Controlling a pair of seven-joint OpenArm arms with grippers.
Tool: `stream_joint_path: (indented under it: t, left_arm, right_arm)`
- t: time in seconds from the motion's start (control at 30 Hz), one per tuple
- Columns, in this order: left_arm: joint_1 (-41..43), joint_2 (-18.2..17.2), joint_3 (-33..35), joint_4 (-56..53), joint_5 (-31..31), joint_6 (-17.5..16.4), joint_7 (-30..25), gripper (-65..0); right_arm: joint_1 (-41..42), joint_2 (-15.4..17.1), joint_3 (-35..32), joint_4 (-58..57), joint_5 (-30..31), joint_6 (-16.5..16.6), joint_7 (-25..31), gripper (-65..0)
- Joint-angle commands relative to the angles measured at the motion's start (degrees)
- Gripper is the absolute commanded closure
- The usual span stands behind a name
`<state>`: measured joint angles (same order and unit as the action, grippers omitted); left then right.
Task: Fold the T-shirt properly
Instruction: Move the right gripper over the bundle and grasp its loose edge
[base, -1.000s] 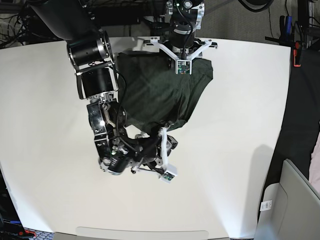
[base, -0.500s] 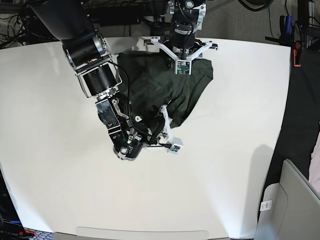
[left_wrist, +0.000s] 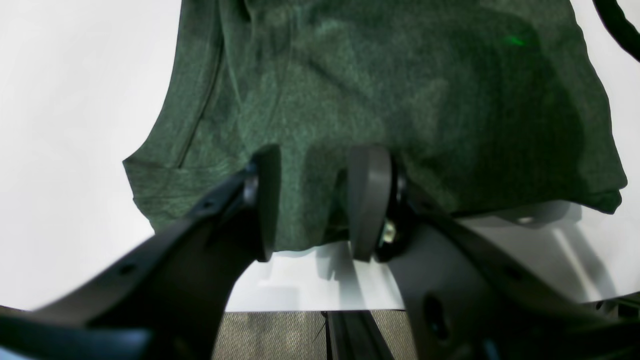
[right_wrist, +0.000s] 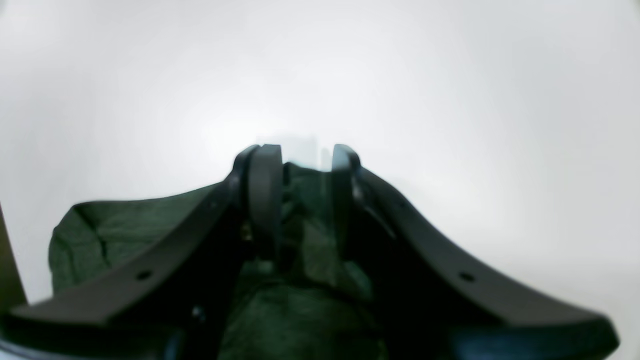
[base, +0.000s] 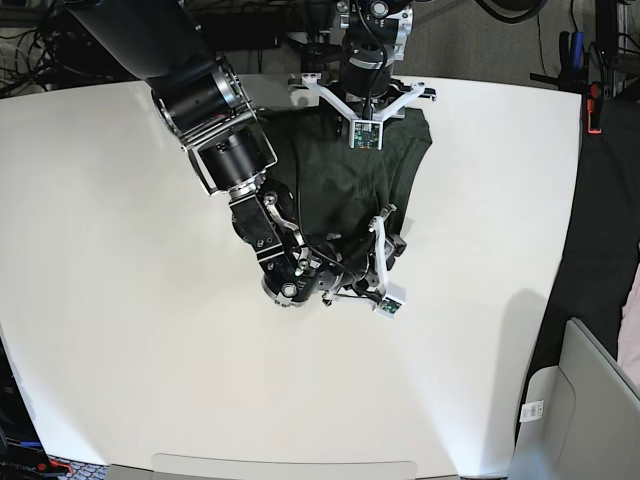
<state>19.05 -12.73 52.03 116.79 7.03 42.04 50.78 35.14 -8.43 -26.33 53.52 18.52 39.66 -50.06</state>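
While my left gripper (left_wrist: 312, 202) hovers above the T-shirt (base: 385, 165) hem, my right gripper (right_wrist: 300, 200), pinching cloth, has swept inward since a second ago, dragging the shirt along.

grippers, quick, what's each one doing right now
Left gripper: part open above the hem of the T-shirt, nothing between its fingers.
Right gripper: closed on a bunched fold of the T-shirt.

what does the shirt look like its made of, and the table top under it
T-shirt: looks like a thin, soft knit, probably cotton or a blend; matte dark olive green with a flecked, heathered surface, and it drapes into loose folds. Table: a smooth, hard white top, likely laminate or painted board; it has an even, slightly glossy sheen, and no grain shows.
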Motion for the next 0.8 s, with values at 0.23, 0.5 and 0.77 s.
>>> stream_joint_path:
  t: [0.23, 0.5, 0.77]
  left_arm:
    - [3.41, -0.67, 2.17, 1.32, 0.58, -2.04, -1.33, -20.4]
    - [4.56, -1.73, 2.34, 1.32, 0.49, -2.04, 4.47, -20.3]
    - [3.15, -1.82, 1.73, 1.23, 0.84, -3.76, 5.0, -20.3]
  right_arm:
    - [1.83, -0.57, 0.44, 1.47, 0.86, 0.34, 5.98, -17.9]
    - [1.57, 5.04, 2.46, 12.64, 0.77, 0.34, -0.97, -17.7]
    - [-0.28, 10.32, 2.02, 10.88, 0.69, 0.34, -1.59, -17.7]
